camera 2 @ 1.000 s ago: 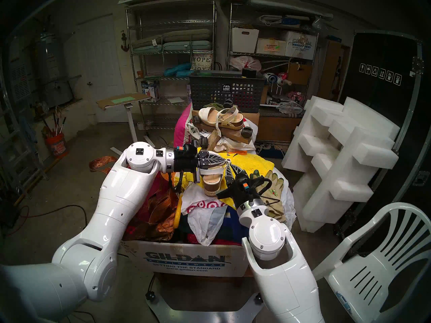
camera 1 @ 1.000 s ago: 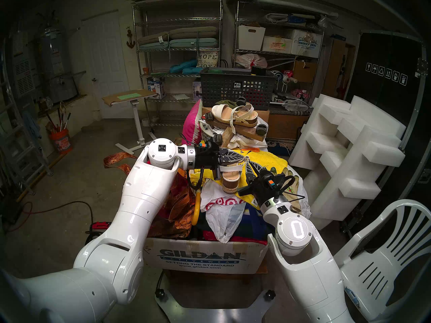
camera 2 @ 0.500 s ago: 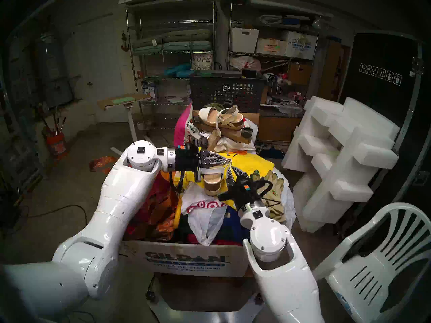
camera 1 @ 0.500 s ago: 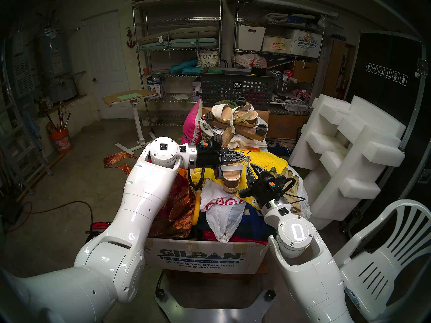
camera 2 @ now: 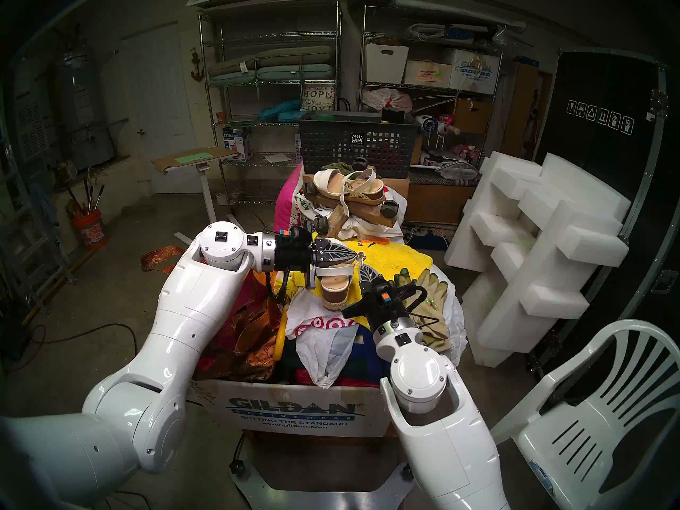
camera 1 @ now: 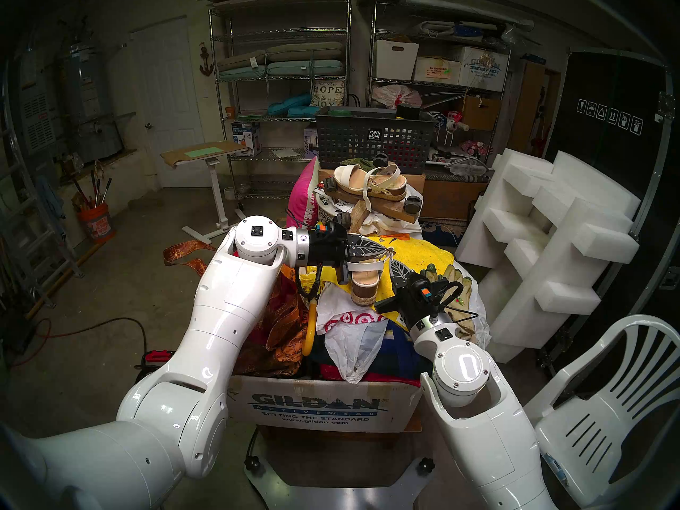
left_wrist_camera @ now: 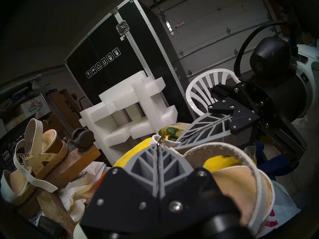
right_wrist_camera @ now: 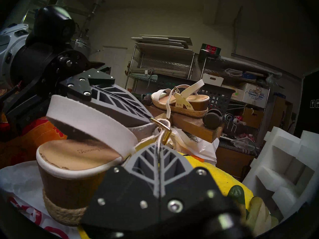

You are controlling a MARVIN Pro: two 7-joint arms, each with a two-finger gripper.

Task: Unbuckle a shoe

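The wedge sandal (camera 1: 362, 283) stands heel toward me on the pile in the box, with a white strap, tan insole and jute-wrapped brown heel (right_wrist_camera: 69, 178). My left gripper (camera 1: 386, 249) is shut on its ankle strap right at the gold buckle (right_wrist_camera: 162, 130). My right gripper (camera 1: 390, 261) is shut on the thin white strap end just below the buckle, tip to tip with the left one. In the right wrist view the right gripper (right_wrist_camera: 158, 144) pinches that strap. In the left wrist view the left gripper (left_wrist_camera: 158, 145) holds the strap, with the buckle's gold showing at its tip.
A flatter white-strapped platform sandal (camera 1: 368, 187) lies on a wooden dolly behind. The Gildan cardboard box (camera 1: 312, 410) holds clothes, a Target bag (camera 1: 346, 321), a yellow towel (camera 1: 423, 251) and gloves (camera 1: 456, 277). A white chair (camera 1: 607, 406) and foam blocks (camera 1: 552, 240) stand at the right.
The right wrist has turned and shifted slightly, now gripping the strap end. The left gripper and the sandal have barely moved.
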